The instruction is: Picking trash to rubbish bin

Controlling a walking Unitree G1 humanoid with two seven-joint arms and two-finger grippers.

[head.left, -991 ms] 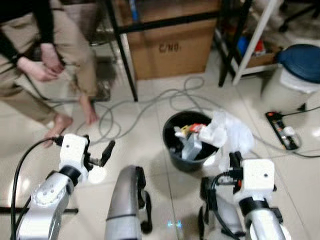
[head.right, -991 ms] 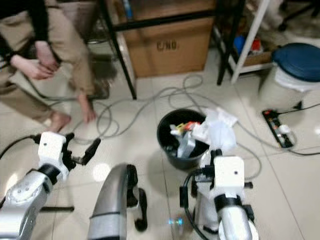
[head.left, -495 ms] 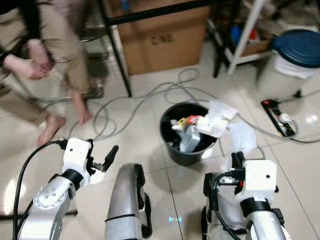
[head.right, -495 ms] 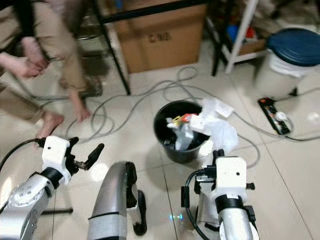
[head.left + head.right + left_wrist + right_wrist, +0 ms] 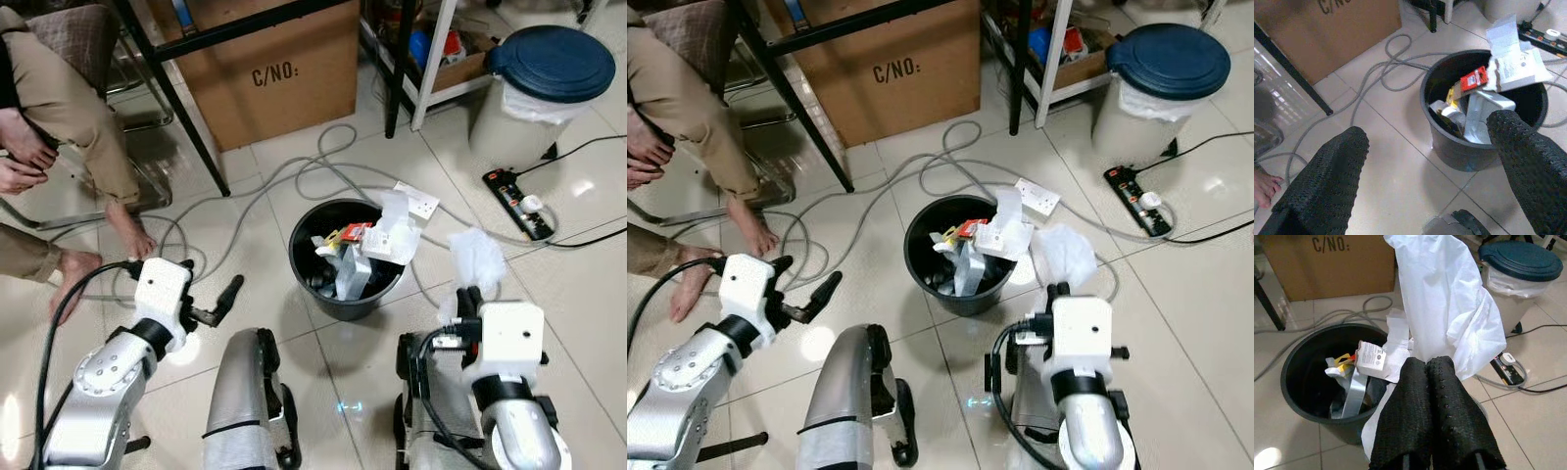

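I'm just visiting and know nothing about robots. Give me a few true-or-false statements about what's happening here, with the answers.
1. The right gripper has its fingers pinched on a white plastic bag. True.
2. The black rubbish bin is empty. False: it holds paper and packaging.
3. The left gripper is carrying trash. False: its fingers are apart and hold nothing.
4. A person's bare foot rests on the floor to the robot's left. True.
5. The cardboard box lies inside the bin. False: it stands under a table.
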